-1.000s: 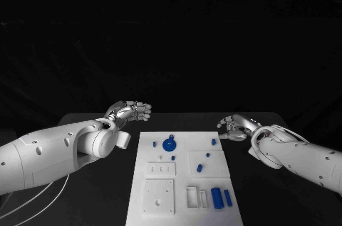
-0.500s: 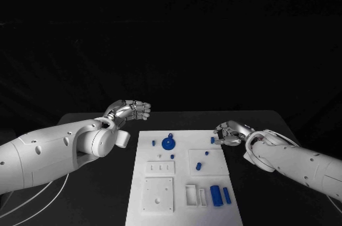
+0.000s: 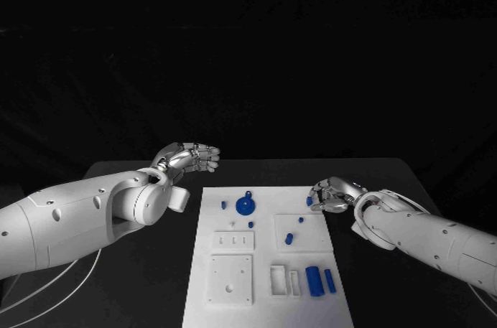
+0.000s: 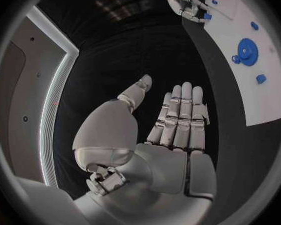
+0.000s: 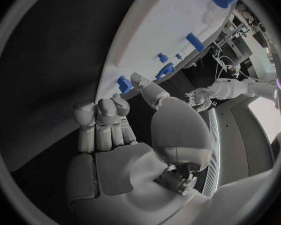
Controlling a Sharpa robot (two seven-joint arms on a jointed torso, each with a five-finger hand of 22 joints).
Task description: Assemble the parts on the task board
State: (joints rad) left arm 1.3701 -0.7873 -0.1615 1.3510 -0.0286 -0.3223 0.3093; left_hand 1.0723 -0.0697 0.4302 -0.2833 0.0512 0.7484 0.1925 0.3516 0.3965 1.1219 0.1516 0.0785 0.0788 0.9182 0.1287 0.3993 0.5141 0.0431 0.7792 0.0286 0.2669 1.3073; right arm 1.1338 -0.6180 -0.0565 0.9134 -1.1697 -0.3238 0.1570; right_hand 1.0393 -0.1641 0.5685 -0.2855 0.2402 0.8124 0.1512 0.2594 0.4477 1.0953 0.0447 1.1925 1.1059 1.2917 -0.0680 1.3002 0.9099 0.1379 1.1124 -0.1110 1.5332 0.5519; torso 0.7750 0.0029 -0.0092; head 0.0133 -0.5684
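While our right hand [image 3: 333, 196] hovers with fingers curled and empty beside the small blue part [image 3: 309, 199] at the task board [image 3: 264, 270] edge, we'd better pinch it squarely; left hand [image 3: 192, 158] sits loosely curled, well away.

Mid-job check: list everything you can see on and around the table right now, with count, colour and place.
Table: one, black, under everything.
Task board: one, white, middle of the table, lengthwise away from the robot.
Round disc part: one, blue, far end of the board.
Cylinder parts: two, blue, side by side at the near right of the board.
Small parts: several, blue, scattered over the far half; exact count unclear.
Left hand: silver, above the table left of the board's far end, holding nothing.
Right hand: silver, at the board's far right edge beside a small blue part; contact unclear.
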